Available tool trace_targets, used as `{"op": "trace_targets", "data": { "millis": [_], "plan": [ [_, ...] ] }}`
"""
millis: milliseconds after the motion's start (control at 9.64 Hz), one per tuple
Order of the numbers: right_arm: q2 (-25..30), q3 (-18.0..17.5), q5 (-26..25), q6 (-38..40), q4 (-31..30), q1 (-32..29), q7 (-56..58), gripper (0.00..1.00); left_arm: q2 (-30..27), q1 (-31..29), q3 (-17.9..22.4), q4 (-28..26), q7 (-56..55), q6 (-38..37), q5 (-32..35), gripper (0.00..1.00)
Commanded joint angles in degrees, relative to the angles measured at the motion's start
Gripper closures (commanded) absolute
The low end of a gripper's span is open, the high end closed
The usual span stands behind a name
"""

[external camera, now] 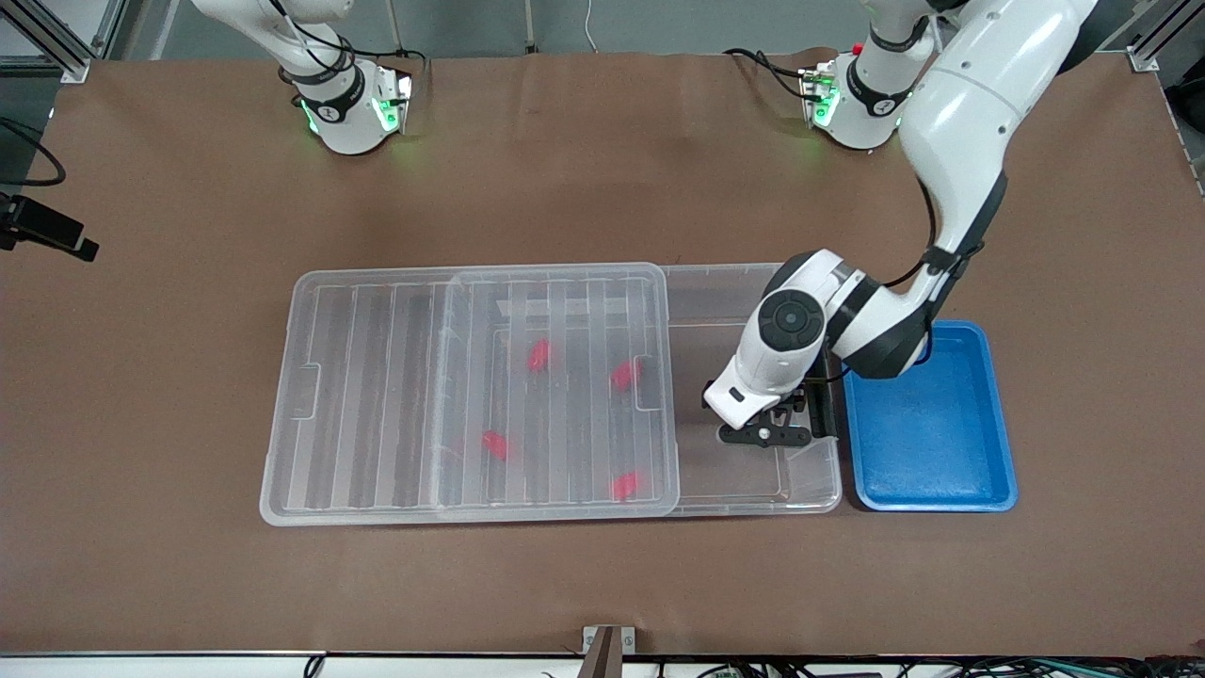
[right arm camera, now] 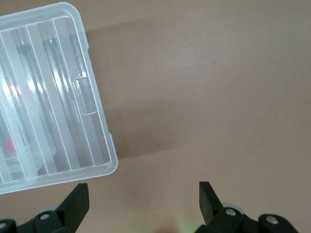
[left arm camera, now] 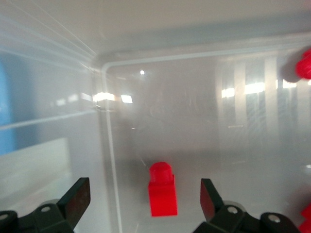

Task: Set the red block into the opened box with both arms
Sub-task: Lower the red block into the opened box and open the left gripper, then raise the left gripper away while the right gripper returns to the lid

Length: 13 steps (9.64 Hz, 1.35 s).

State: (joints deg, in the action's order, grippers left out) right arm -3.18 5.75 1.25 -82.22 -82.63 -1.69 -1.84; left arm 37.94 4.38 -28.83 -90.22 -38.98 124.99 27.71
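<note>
Red block (left arm camera: 163, 194) lying in the clear box (external camera: 753, 509), low in the front view's middle, so lift the left gripper (left arm camera: 144, 199) straight up, fingers spread, minding the walls, and leave the right gripper (right arm camera: 143, 201) waiting, spread too, over bare surface (right arm camera: 218, 97).

A brown-covered bench (external camera: 602, 584) fills the view, edged by aluminium framing (external camera: 56, 47) at its corners.

Bright, even overhead light; glare streaks the box (left arm camera: 146, 97) wall, and the left wrist view is soft.
</note>
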Motion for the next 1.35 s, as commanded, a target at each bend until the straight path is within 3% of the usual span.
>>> {"op": "trace_targets", "data": {
  "millis": [0, 104, 208, 311, 519, 726, 934, 1245],
  "plan": [
    [1.86, -0.39, 0.42, -0.66, -2.1, -1.47, 2.28, 0.0, -6.36, -0.68, -0.08, -2.94, 1.44, -1.32, -3.6, 0.0],
    [1.69, -0.39, 0.68, -0.92, -2.01, -1.56, 2.72, 0.26, -10.05, -1.73, 0.18, -3.47, 4.58, -3.32, -7.19, 0.0],
    [0.03, -0.39, 1.73, -3.45, -2.27, -1.56, 6.72, 0.76, -13.04, -2.17, 1.14, -3.3, 9.83, -6.91, -11.41, 0.0],
    [-3.73, -0.57, 2.0, -8.61, -2.27, -0.87, 8.42, 1.0, -17.16, -2.09, 4.8, -3.56, 15.54, -9.04, -16.93, 0.0],
    [-12.77, -0.83, 2.09, -17.41, -2.01, -0.16, 12.89, 1.0, -24.46, -2.09, 10.78, -5.48, 25.48, -13.43, -23.03, 0.0],
    [-19.73, -0.92, 2.09, -24.1, -2.01, 2.02, 14.59, 1.0, -30.79, -2.0, 17.54, -7.77, 28.16, -15.37, -23.05, 0.0],
    [-24.05, -1.01, 4.53, -25.53, -2.09, 4.23, 14.5, 1.0, -35.37, -2.09, 20.29, -8.13, 35.09, -18.18, -23.58, 0.0],
    [-26.35, -0.92, 6.92, -26.15, -2.36, 5.99, 14.67, 1.0, -40.4, -2.09, 22.68, -8.39, 35.11, -21.35, -24.81, 0.01]
  ]
}}
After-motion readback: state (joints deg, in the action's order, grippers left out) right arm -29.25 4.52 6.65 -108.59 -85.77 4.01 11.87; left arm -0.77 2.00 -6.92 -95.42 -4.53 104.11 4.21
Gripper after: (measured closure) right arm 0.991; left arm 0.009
